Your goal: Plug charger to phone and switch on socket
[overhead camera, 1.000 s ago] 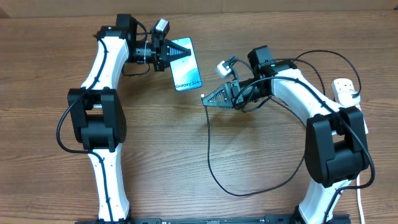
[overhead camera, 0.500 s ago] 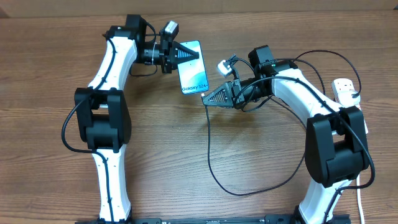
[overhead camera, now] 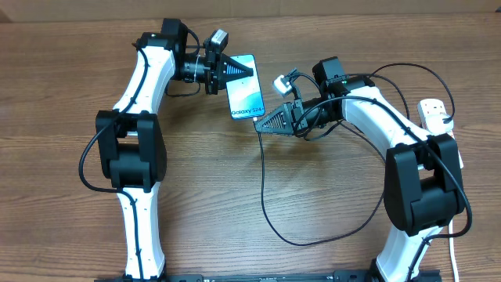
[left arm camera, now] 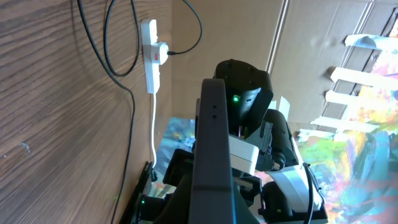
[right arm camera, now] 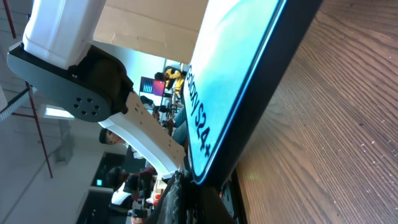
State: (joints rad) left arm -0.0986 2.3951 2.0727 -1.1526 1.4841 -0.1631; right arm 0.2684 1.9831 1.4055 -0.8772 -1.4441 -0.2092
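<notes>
Left gripper (overhead camera: 239,70), upper middle of the overhead frame, is clamped tight on the top end of the slim teal-screened smartphone (overhead camera: 247,97). It looks tilted up off the brown wooden table (overhead camera: 196,204), likely to present its port end to the other arm. Right gripper (overhead camera: 263,125), just right of centre, is pinched closed on the tip of the long thin black charger cable (overhead camera: 261,180), right at the phone's lower end; cannot tell if seated. Slack loops toward frame bottom. White power strip with red switches (overhead camera: 435,112) lies far right, untouched, so probably 2 steps remain.

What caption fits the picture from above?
Left tool holds the phone beside the right tool, which grips the charger.
</notes>
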